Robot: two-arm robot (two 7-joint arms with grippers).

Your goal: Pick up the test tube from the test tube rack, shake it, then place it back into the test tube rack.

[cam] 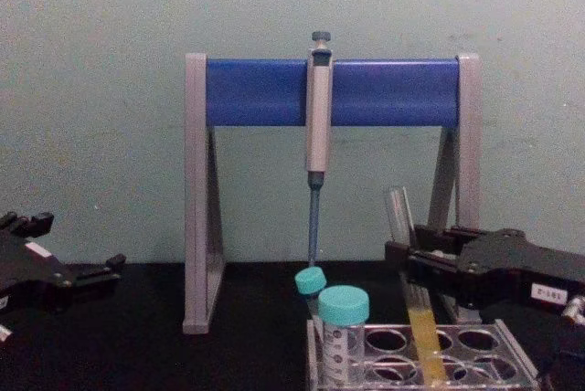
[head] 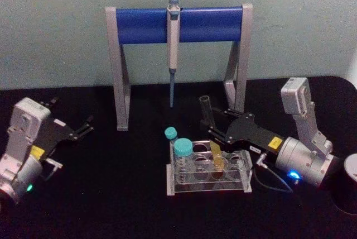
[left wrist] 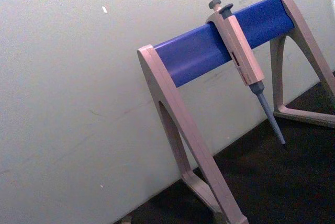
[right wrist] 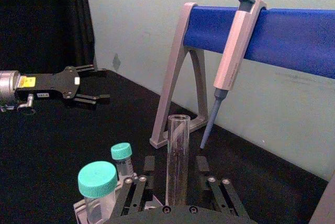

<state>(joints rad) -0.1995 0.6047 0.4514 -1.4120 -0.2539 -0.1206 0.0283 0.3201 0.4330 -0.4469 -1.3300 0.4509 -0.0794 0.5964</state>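
Right gripper [head: 215, 133]: opening around the test tube [head: 212, 138], its base inside the test tube rack [head: 209, 186].
Left gripper [head: 83, 126]: spread wide, parked left.
Technique: keep the tube vertical; avoid the capped tubes [head: 182, 148].

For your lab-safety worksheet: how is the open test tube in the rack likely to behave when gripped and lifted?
The test tube looks like thin clear glass, so probably fragile and slippery between the right gripper fingers. It is uncapped with yellow liquid low down, so tilting may spill it. Round-bottomed, it would likely roll outside the rack.
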